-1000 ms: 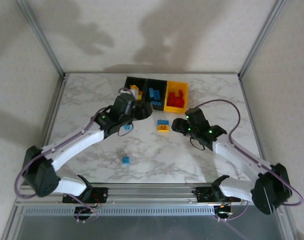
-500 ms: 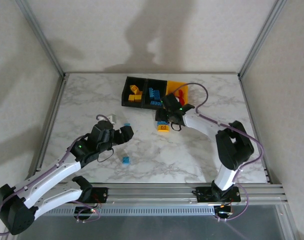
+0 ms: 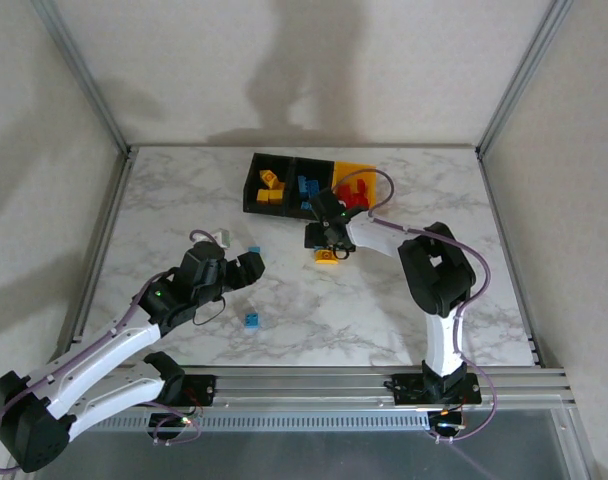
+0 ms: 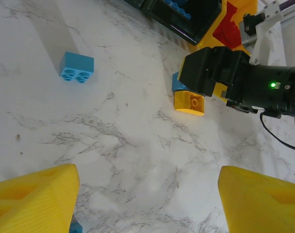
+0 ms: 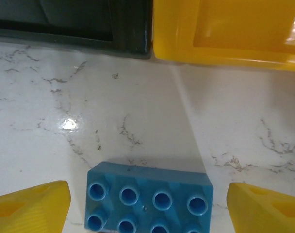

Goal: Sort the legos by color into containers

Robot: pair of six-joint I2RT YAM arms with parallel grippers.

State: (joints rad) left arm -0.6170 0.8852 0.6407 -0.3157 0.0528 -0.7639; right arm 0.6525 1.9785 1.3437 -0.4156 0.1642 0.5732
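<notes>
1. Step in hand: the right arm is picking up a loose blue piece. The right gripper point(image 5: 148, 206) stands with its fingers point(image 5: 31, 206) wide and empty. The blue eight-stud brick point(image 5: 150, 199) lies flat between them, touching neither.
2. The containers point(image 3: 267, 209) stand ahead of those fingertips. The middle black bin point(image 5: 65, 38) is ahead-left and the yellow bin point(image 5: 176, 29) ahead-right.
3. Next move, as judged: descend, close on the brick's short ends, lift, and carry it forward-left into the middle black bin, which holds blue pieces in the overhead view.
4. The left gripper point(image 4: 147, 199) is also wide and empty, with bare tabletop between its fingers. A small blue brick point(image 4: 77, 67) lies well ahead-left and a yellow brick point(image 4: 189, 102) ahead-right.
5. No brand, label or legible writing was found.
</notes>
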